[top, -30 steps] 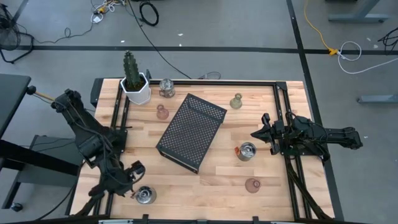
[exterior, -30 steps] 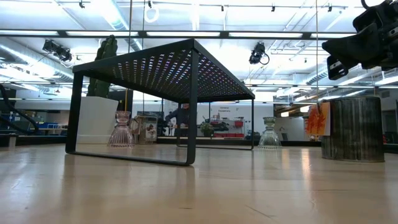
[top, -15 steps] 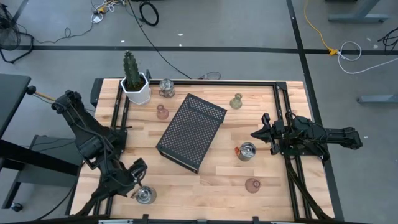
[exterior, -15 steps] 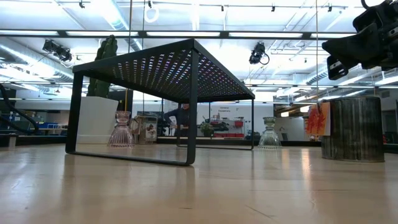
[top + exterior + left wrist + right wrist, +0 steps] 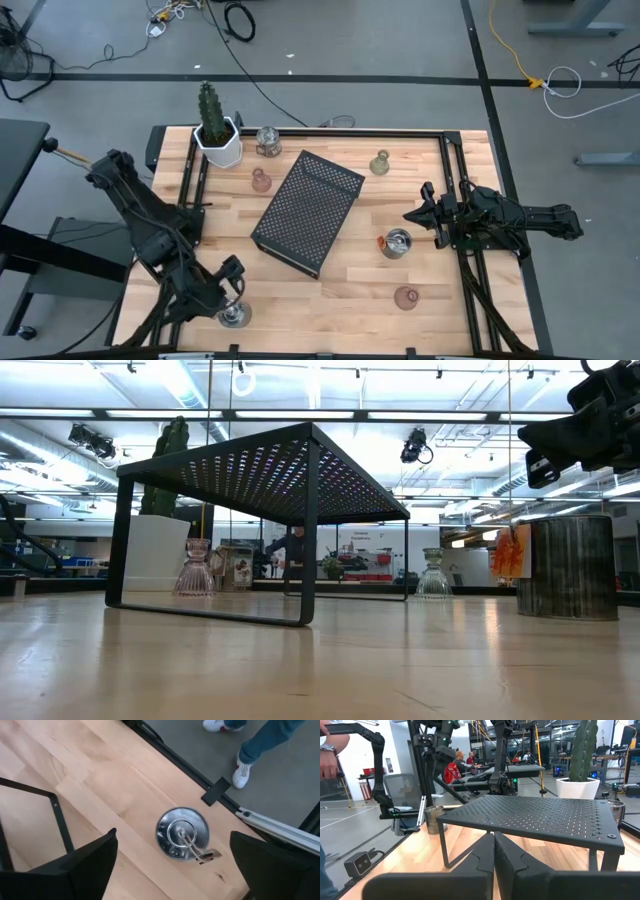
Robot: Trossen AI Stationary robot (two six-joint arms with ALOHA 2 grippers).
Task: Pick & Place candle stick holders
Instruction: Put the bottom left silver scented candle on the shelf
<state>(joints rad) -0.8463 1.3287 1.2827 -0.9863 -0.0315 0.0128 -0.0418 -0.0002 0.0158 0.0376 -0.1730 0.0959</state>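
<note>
While the left tool (image 5: 172, 857) gapes above a silver holder (image 5: 182, 833), the tray (image 5: 306, 211) stands well apart.

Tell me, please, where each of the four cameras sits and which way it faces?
High view: overhead, looking straight down at the table; both arms show, left tool over a silver holder, right tool waiting.
Low view: at tabletop height, facing level under the black tray; one arm overhead.
Left wrist view: looks down on the silver holder between its open fingers.
Right wrist view: faces the tray past its shut fingers.
Shared: high and left wrist both show that silver holder.
</note>
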